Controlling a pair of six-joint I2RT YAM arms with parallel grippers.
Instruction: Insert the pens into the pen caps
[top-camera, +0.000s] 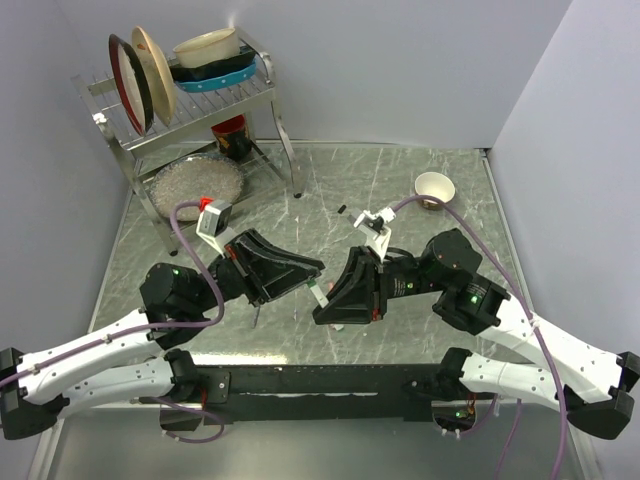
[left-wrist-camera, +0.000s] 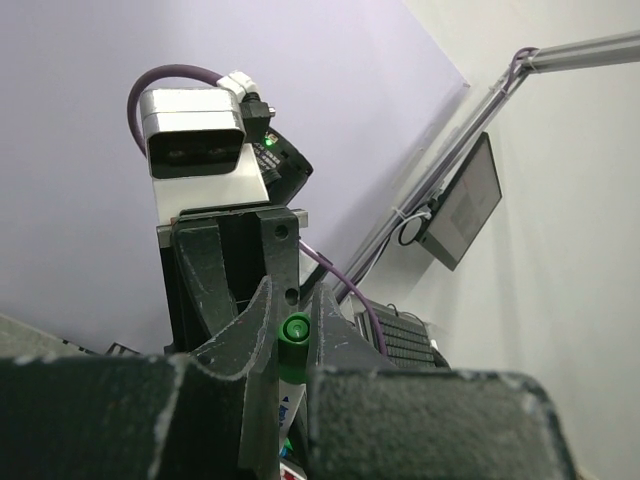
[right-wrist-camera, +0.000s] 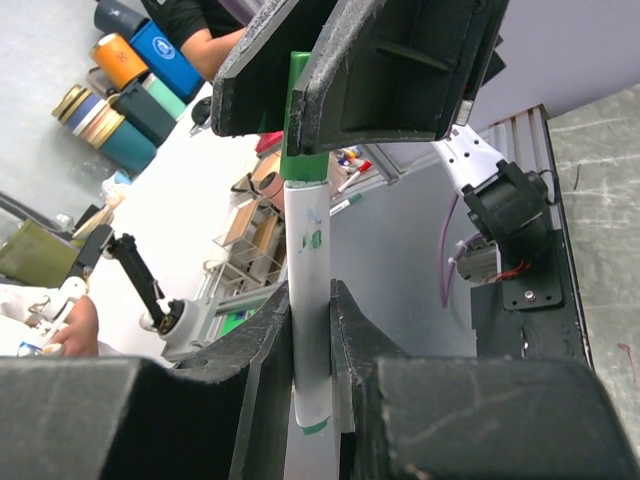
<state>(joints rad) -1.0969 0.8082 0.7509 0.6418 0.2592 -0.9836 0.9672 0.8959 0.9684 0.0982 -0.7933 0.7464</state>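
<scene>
Both grippers meet over the middle of the table in the top view. My left gripper (top-camera: 306, 273) (left-wrist-camera: 293, 312) is shut on a green pen cap (left-wrist-camera: 295, 331), seen end-on between its fingers. My right gripper (top-camera: 327, 300) (right-wrist-camera: 312, 300) is shut on a white pen barrel (right-wrist-camera: 306, 300) with green marks. In the right wrist view the barrel stands upright and its top end sits in the green cap (right-wrist-camera: 303, 150), which the left gripper's fingers (right-wrist-camera: 400, 70) clamp from above. In the top view the pen (top-camera: 318, 293) shows only as a short pale piece between the two grippers.
A metal dish rack (top-camera: 200, 105) with plates and bowls stands at the back left, with a round dish (top-camera: 196, 185) under it. A white bowl (top-camera: 435, 186) sits at the back right. A small black tube (top-camera: 341, 209) lies behind the grippers. Walls close both sides.
</scene>
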